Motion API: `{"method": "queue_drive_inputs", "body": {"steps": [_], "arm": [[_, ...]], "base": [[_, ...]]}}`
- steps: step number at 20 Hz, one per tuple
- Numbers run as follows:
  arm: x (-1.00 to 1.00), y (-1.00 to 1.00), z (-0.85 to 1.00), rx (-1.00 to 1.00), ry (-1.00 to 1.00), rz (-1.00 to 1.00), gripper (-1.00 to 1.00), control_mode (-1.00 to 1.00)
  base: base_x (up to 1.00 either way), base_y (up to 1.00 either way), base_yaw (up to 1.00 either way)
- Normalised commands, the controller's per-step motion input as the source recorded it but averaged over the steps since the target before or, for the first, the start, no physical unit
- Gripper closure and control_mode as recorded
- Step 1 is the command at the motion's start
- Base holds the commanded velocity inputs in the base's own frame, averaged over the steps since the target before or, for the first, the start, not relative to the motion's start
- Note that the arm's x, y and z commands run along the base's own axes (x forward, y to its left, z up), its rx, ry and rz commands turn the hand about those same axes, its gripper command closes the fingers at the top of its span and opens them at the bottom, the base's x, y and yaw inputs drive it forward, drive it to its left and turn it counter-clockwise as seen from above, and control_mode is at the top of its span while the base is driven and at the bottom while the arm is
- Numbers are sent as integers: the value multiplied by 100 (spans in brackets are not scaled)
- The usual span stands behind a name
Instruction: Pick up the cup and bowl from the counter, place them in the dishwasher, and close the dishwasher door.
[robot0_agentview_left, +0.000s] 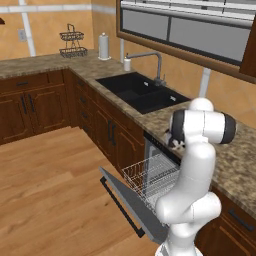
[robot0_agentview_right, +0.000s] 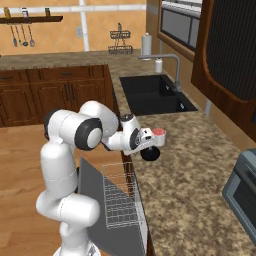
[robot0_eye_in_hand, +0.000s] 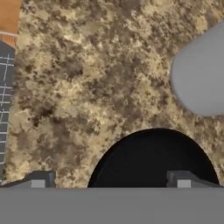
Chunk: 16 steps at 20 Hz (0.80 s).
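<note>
the claw (robot0_eye_in_hand: 110, 180) gapes wide and empty over the glossy black bowl (robot0_eye_in_hand: 153, 159) on the counter (robot0_eye_in_hand: 96, 78); it looks stiff, light, slippery — pinch its rim.

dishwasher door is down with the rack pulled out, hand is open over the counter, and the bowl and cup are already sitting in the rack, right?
Not quite. The bowl and cup are on the counter, not in the rack; the right base view shows them beside the hand. The rest holds: the dishwasher door is down, the rack is out and the hand is open over the counter.
</note>
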Motion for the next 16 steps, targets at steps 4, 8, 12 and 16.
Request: {"method": "queue_drive_inputs", "body": {"steps": [4, 8, 12, 16], "arm": [[17, -25, -43, 3, 8, 0, 100, -100], [0, -16, -55, 5, 10, 0, 100, -100], [-36, -2, -34, 4, 1, -2, 100, -100], [-79, 44, -7, 0, -3, 0, 100, -100]], "base": [[0, 0, 0], [0, 0, 0], [0, 0, 0], [0, 0, 0]]}}
